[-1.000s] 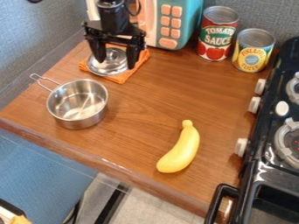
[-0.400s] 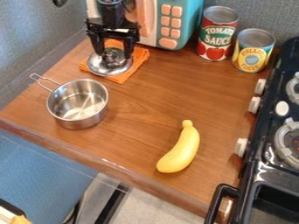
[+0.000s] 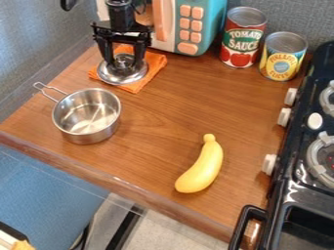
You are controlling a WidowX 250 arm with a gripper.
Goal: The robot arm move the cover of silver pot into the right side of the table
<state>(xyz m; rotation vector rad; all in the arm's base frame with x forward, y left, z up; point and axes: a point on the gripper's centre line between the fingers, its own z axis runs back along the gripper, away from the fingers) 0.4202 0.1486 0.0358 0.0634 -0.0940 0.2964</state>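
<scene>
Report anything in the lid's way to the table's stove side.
Nothing visible blocks the lid straight across the table to the stove. The red can and yellow can stand farther back, and the banana lies nearer the front edge.

Bright, soft light over the brown worktop (image 3: 153, 114), with small glints on metal and black gloss.
The wood is lit fairly evenly, and its grain reads clearly from the far edge to the near one. Shadows are faint and soft-edged, close around the banana (image 3: 201, 168) and the pot (image 3: 86, 119). Inside the pot, pale streaks of reflection cross the bottom; the metal lid (image 3: 122, 73), toward the far left corner, mixes light and dark reflections. A thin glint sits on the worktop's near edge, and the stove (image 3: 297, 190) along the right edge carries scattered highlights. The light's source cannot be told.
</scene>
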